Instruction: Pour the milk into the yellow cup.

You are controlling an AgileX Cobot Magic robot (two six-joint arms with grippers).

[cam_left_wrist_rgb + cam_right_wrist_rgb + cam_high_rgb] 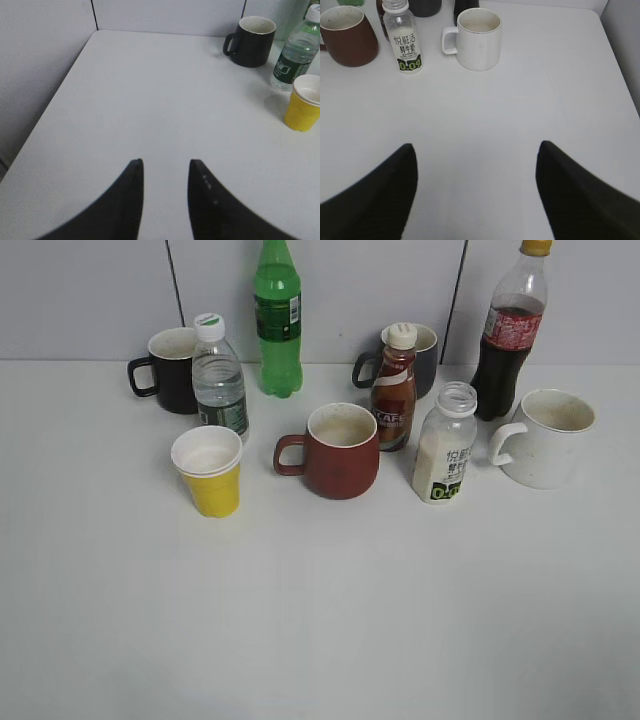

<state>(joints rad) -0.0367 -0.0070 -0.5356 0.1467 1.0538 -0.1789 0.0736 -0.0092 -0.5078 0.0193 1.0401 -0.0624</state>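
We see the milk (444, 445) standing upright on the white tabletop (320, 620), its long axis vertical and its capless mouth pointing straight up, with white liquid filling the lower part and the printed label facing the exterior camera. It sits right of centre, between the red-brown mug (337, 451) on its left and the white mug (547, 437) on its right, close to both but touching neither as far as we can tell; the brown coffee bottle (395, 390) stands just behind and to its left. The yellow cup (210, 471) stands upright on the left side, open rim up, well apart from the milk, with the red-brown mug between them and the clear water bottle (219, 377) just behind it. Further back we see a black mug (168, 370), a green bottle (277, 318), a dark mug (418, 358) and a cola bottle (510, 330). Neither arm appears in the exterior view. In its wrist view, the left end effector (165, 172) hovers over bare tabletop left of the yellow cup, fingers set narrowly apart and holding nothing. The right end effector (477, 160) is spread wide and empty, aimed toward the milk and white mug from a distance.
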